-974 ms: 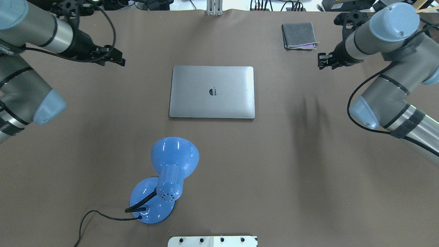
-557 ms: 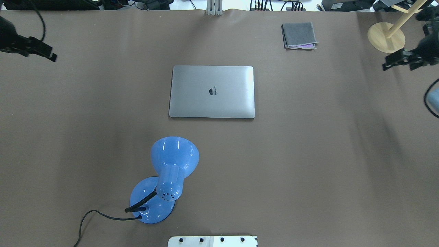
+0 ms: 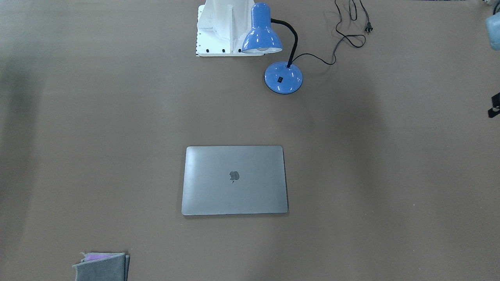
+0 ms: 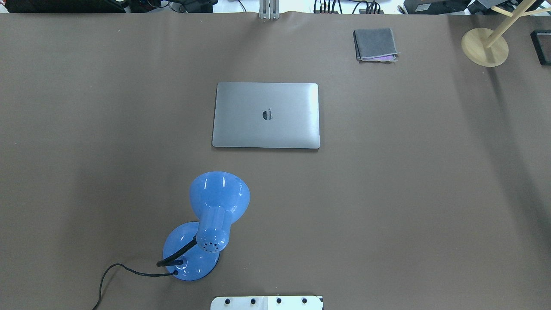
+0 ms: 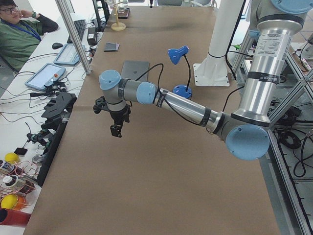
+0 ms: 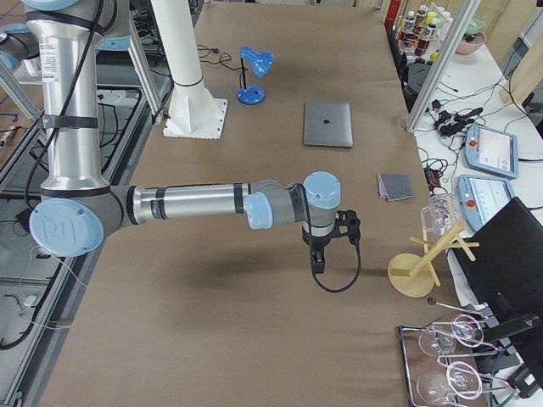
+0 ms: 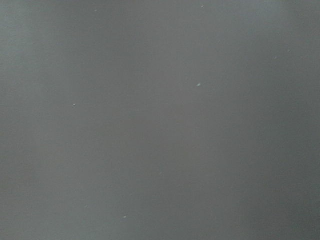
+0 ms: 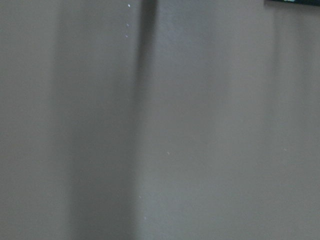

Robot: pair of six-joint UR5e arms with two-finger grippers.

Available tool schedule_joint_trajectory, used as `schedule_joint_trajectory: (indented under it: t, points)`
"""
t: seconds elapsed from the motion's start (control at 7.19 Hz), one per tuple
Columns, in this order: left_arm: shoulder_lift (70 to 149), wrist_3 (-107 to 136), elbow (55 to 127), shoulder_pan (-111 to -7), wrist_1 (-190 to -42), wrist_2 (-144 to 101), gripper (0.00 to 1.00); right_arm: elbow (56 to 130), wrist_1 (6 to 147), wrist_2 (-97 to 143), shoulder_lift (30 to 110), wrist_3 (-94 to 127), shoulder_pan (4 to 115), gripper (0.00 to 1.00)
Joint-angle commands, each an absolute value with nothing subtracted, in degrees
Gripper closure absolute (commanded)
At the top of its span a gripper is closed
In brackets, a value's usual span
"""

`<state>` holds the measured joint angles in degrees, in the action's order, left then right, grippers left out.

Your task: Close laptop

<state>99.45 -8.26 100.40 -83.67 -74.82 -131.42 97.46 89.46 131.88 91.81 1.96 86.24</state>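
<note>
Left hand [image 5: 116, 130], right hand [image 6: 316, 261] now at brown table [image 4: 387, 193] ends; laptop [image 4: 266, 115] closed.

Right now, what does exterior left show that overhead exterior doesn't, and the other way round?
Only exterior left: the left arm, reaching over the table with its jaws pointing down, open or shut unclear, and a seated operator in green beside the table. Only overhead exterior: the dark logo on the lid of the laptop; neither arm is in it. Both: the closed laptop lying flat, the blue lamp, the folded grey cloth and the wooden stand.
</note>
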Motion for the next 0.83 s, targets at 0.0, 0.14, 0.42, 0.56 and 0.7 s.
schedule_joint_trajectory:
  t: [0.0,0.14,0.42,0.56,0.7]
  points:
    - [91.7,-16.9,100.1,-88.7,-74.3,-132.0,0.01,105.1,99.0,125.7,98.8,-4.5,90.4,0.00]
    - [87.4,-18.4,100.5,-90.7,-78.5,-132.4,0.01,106.1,98.8,122.4,100.9,-4.5,90.4,0.00]
    - [86.4,-18.0,100.1,-90.7,-80.4,-134.3,0.01,105.8,98.6,123.0,102.1,-4.5,90.4,0.00]
    - [86.2,-18.1,100.5,-90.8,-80.2,-134.3,0.01,105.9,98.6,123.0,102.2,-4.4,90.4,0.00]
    - [86.2,-18.3,100.5,-90.8,-80.2,-133.8,0.01,106.0,98.7,123.3,102.2,-4.4,90.4,0.00]
